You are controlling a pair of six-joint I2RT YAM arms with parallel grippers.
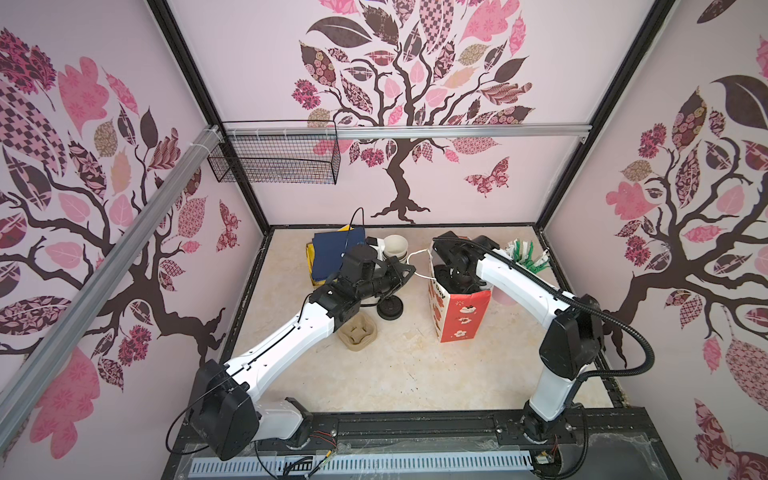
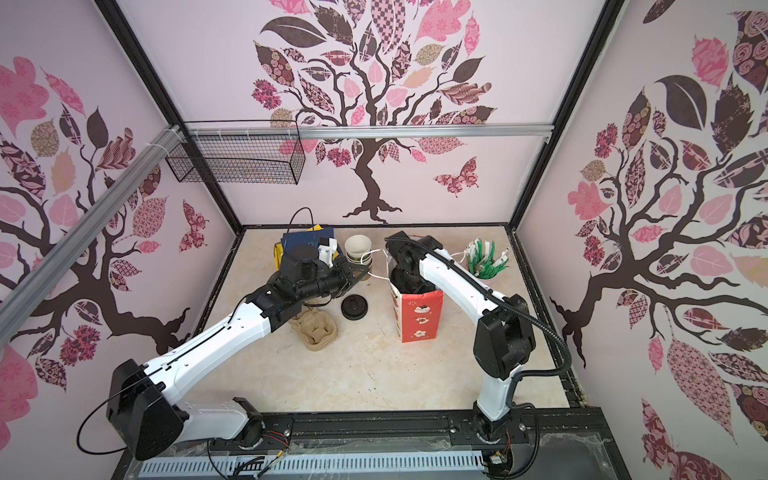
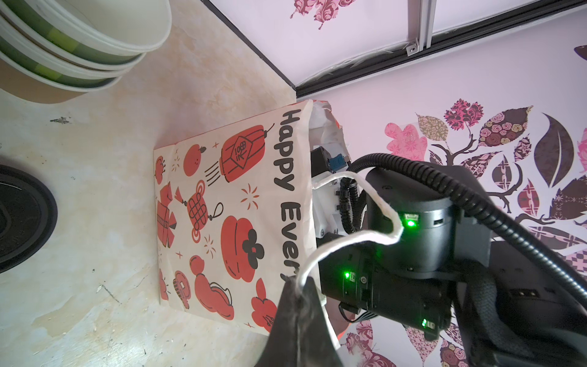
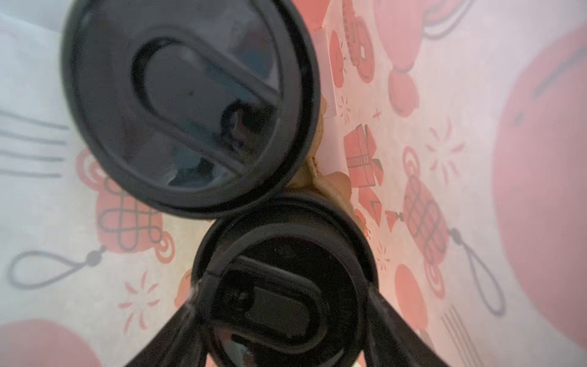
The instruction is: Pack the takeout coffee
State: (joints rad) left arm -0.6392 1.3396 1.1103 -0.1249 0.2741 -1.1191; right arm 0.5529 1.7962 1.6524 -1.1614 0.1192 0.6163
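1. Takeout coffee [image 4: 190, 105]: two black-lidded cups, both down inside the paper bag [image 1: 459, 316], right of centre and toward the far half of the table [image 1: 395, 374], touching rim to rim; cup walls hidden.
2. Right gripper [image 4: 282, 295]: sunk into the bag's mouth, fingers [image 4: 400, 336] set fairly wide against either side of the gripped cup [image 4: 286, 241], apparently holding it.
3. Left gripper [image 3: 297, 286]: pinched tight on the white cord handle [image 3: 359, 235], seemingly drawing the bag's left wall outward.
4. Likely light and thin-walled, easily crushed, so squeeze gently. Cannot tell the fill; top-heavy if full.
5. Best held on the paper wall just under the rim, never by the sip lid [image 4: 273, 311] alone: glossy plastic, probably slippery, liable to pop off.
6. Keep upright; bag soft and floppy, offering little support.
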